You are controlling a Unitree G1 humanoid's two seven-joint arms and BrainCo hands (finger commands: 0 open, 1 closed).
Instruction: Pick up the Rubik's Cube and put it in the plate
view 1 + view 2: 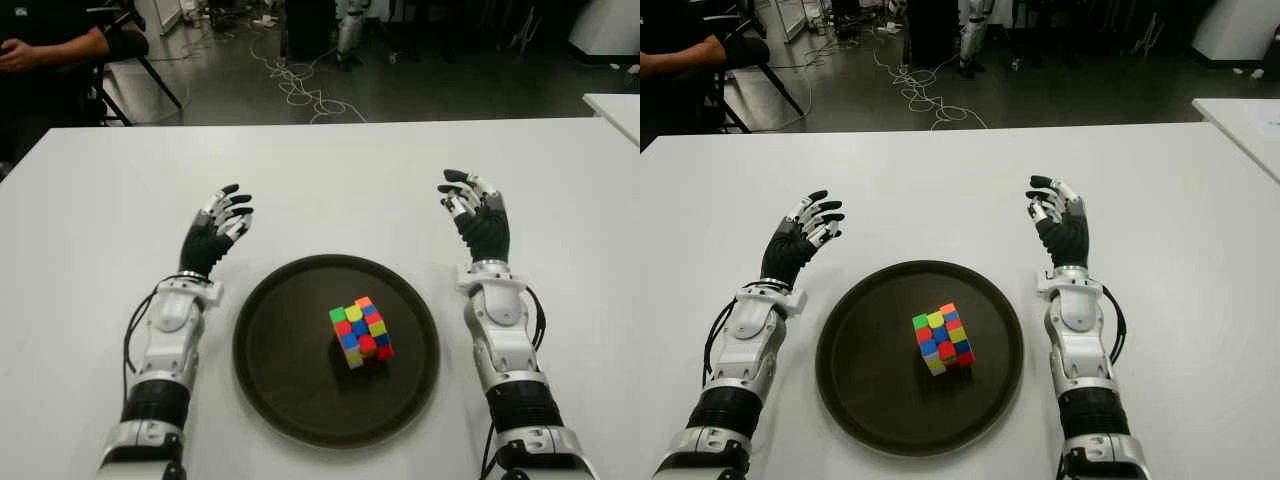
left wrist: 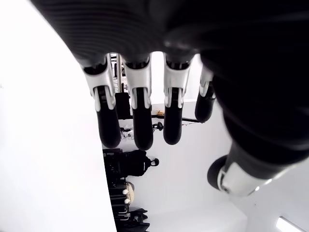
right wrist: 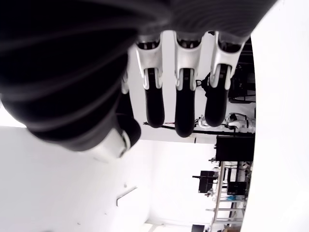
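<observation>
The Rubik's Cube (image 1: 361, 332) sits inside the dark round plate (image 1: 280, 370), a little right of its middle, with mixed coloured faces showing. My left hand (image 1: 222, 214) is over the white table to the plate's upper left, fingers spread and holding nothing. My right hand (image 1: 466, 200) is beyond the plate's upper right edge, fingers relaxed and empty. Both wrist views show only outstretched fingers (image 2: 137, 123) (image 3: 184, 111) with nothing between them.
The white table (image 1: 330, 180) stretches wide around the plate. Beyond its far edge lie cables (image 1: 295, 85) on a dark floor. A seated person's arm (image 1: 45, 50) shows at the far left. Another white table corner (image 1: 615, 105) shows at the right.
</observation>
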